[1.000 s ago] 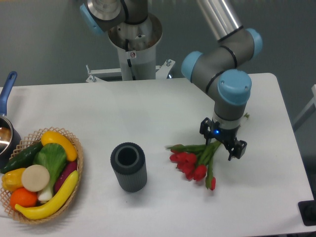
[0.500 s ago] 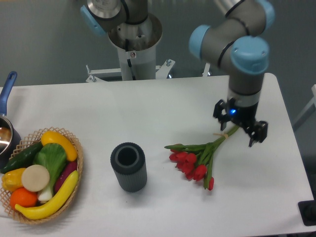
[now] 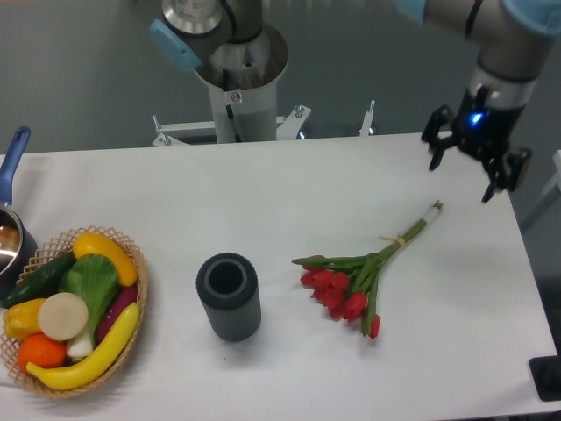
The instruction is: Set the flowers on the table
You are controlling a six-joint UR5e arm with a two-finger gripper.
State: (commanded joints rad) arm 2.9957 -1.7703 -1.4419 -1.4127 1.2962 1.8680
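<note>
White table [image 3: 289, 189] bears flowers [image 3: 355, 281]; arm cut off above spread fingers [image 3: 436, 151]

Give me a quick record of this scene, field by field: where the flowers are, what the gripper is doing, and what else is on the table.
flowers: red tulips lying flat on the table, right of centre, stems pointing toward the upper right
gripper: raised near the table's far right corner, jaws open, holding nothing, apart from the flowers
vase: dark ribbed cylinder upright, left of the flowers, not touching them
basket: wicker, with vegetables and fruit, at the left edge
pot: blue-handled, far left, partly cut off
task state: flowers appear placed
</note>
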